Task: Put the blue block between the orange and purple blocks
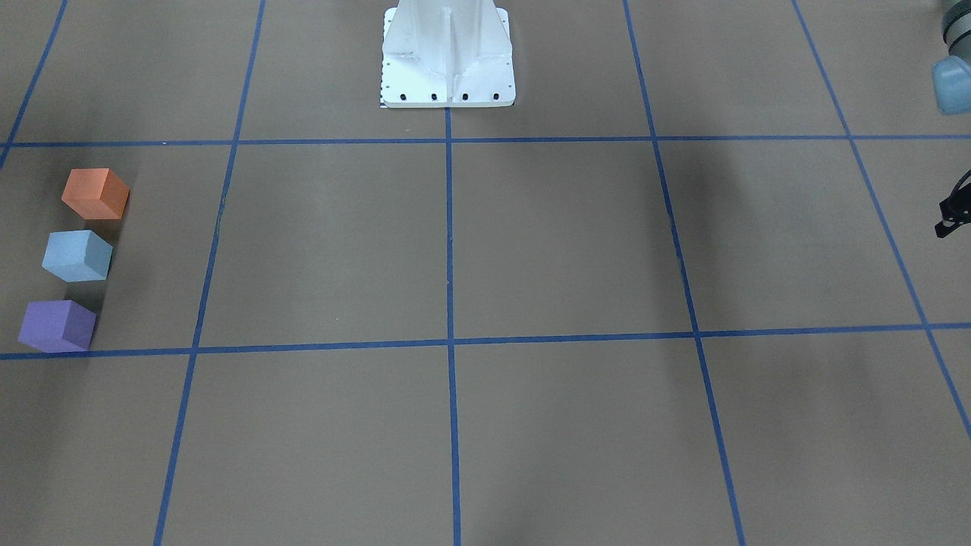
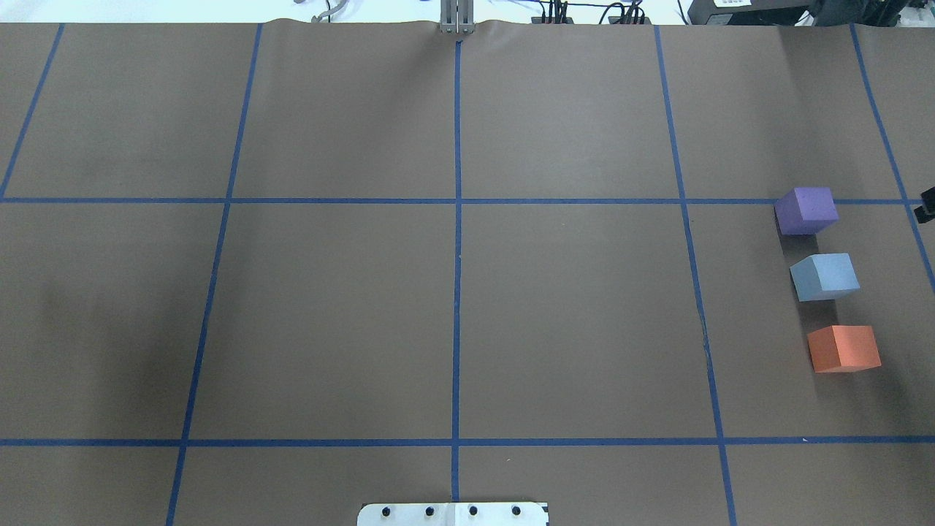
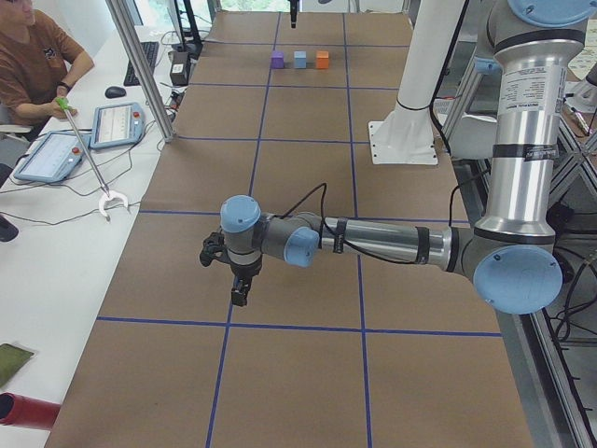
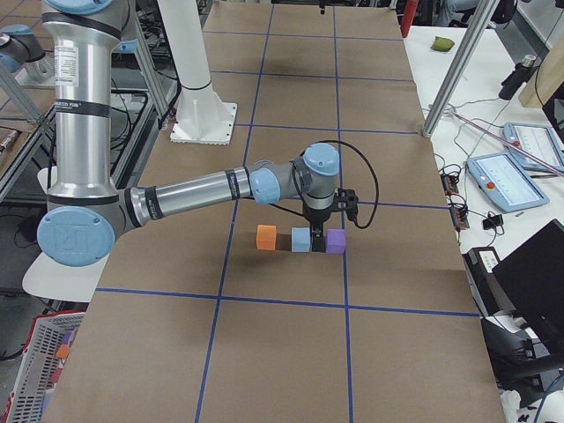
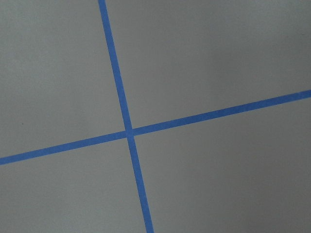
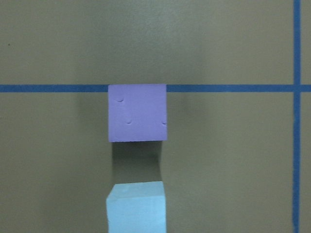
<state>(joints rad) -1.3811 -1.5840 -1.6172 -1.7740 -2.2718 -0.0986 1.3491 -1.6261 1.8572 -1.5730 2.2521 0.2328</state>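
Blue block point(image 2: 824, 276), loose below right gripper point(image 4: 317, 236), flanked by orange block point(image 2: 844, 348) and purple block point(image 2: 806, 210): placement looks done; jaw opening cannot be told

The left arm point(image 3: 522, 140) stands as an upright column at the right of the left-side view. It bends at a blue-capped elbow point(image 3: 511, 280) in the lower right and runs its left forearm point(image 3: 382, 241) level toward the frame's middle. The left wrist point(image 3: 244, 219) turns down there, and the left gripper point(image 3: 240, 295) hangs pointing downward. How its jaws stand is not readable.

The right arm point(image 4: 84, 115) rises at the left of the right-side view. The right forearm point(image 4: 189, 196) reaches to the centre, where the right gripper point(image 4: 315, 234) points straight down. Its jaw gap cannot be made out.
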